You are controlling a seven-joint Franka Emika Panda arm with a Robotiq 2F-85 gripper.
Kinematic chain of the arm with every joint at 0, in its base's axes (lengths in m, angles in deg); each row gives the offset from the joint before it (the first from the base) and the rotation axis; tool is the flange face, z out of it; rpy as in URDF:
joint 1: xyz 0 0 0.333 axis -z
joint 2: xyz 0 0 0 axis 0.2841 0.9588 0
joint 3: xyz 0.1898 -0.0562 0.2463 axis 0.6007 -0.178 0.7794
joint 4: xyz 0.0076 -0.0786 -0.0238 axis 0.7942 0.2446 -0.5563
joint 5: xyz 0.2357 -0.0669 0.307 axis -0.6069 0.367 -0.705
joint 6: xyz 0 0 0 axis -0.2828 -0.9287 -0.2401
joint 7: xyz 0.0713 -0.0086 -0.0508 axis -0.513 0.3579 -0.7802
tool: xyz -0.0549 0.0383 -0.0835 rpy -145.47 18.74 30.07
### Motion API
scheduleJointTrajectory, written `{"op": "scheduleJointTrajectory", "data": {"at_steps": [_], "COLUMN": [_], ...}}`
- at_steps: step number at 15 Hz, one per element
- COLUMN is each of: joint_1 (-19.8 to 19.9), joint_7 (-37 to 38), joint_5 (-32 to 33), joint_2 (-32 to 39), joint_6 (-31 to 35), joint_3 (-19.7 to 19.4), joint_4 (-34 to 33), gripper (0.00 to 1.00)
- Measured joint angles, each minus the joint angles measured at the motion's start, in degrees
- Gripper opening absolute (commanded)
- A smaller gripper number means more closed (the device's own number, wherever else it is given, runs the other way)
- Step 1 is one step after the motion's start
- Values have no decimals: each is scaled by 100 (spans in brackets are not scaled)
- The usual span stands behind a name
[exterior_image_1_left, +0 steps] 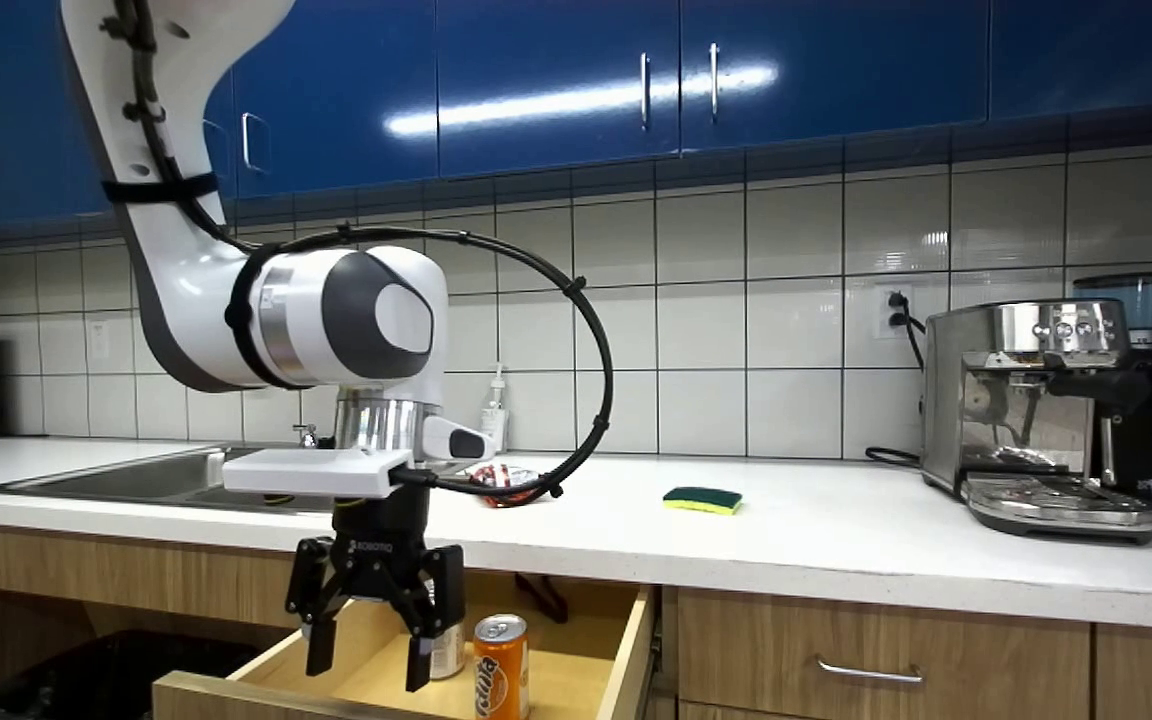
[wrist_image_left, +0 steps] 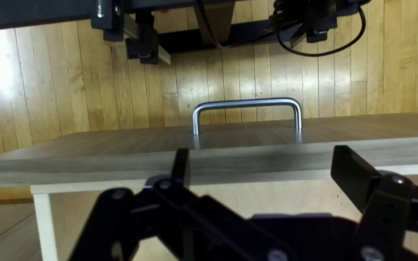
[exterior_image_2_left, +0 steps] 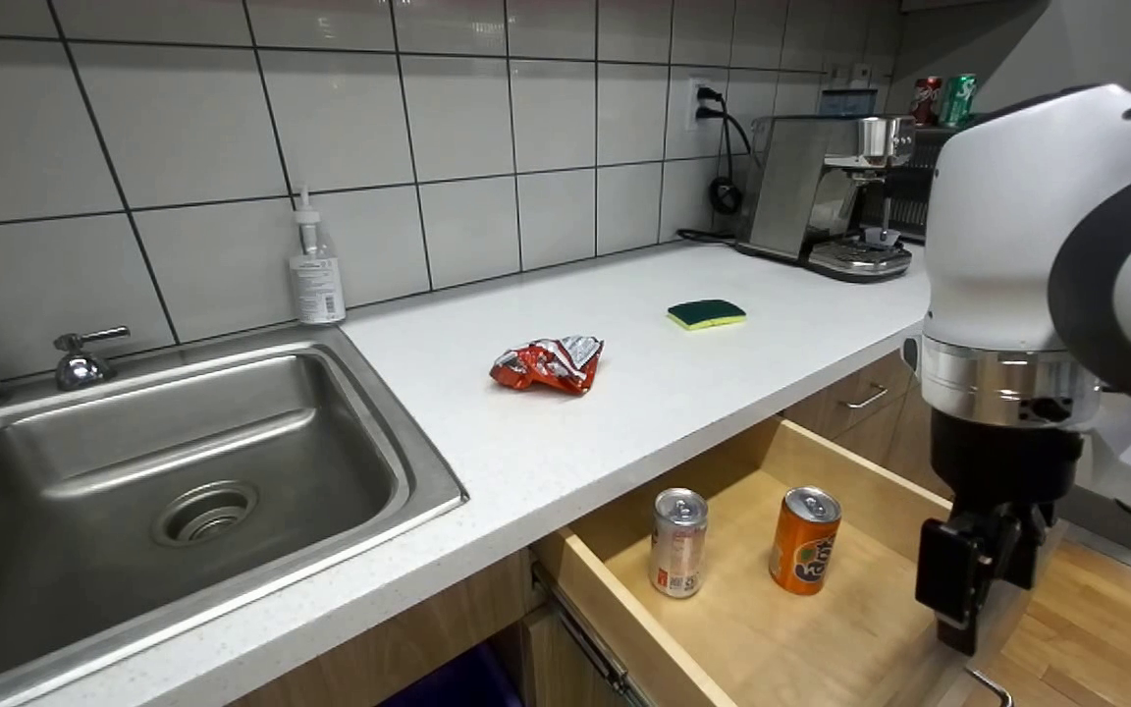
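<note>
My gripper (exterior_image_1_left: 369, 657) is open and empty, pointing down near the front of a pulled-out wooden drawer (exterior_image_1_left: 628, 655). In the wrist view the parted fingers (wrist_image_left: 261, 163) frame the drawer's front panel (wrist_image_left: 252, 168). The panel's metal handle (wrist_image_left: 247, 103) shows beyond the fingertips. An orange Fanta can (exterior_image_2_left: 806, 542) and a silver-white can (exterior_image_2_left: 679, 545) stand upright in the drawer, apart from the gripper. In an exterior view the gripper partly hides the silver-white can (exterior_image_1_left: 449, 652) while the orange can (exterior_image_1_left: 502, 672) stands beside it. Neither can shows in the wrist view.
On the white counter (exterior_image_1_left: 816, 520) lie a green-yellow sponge (exterior_image_2_left: 707, 314) and a crumpled red wrapper (exterior_image_2_left: 548, 365). A soap bottle (exterior_image_2_left: 317, 270) stands by the steel sink (exterior_image_2_left: 418, 442). An espresso machine (exterior_image_1_left: 1031, 400) stands farther along. Blue cabinets (exterior_image_1_left: 556, 90) hang above.
</note>
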Motion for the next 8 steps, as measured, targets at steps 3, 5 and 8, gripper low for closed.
{"op": "scheduleJointTrajectory", "data": {"at_steps": [3,5,8], "joint_1": [29,53,109], "joint_7": [-117,-169,-205], "joint_5": [-5,-5,-5], "joint_2": [-61,-71,-61], "joint_6": [-490,-722,-942], "joint_3": [0,0,-1], "joint_4": [-1,-1,-2], "gripper": [100,100,100]}}
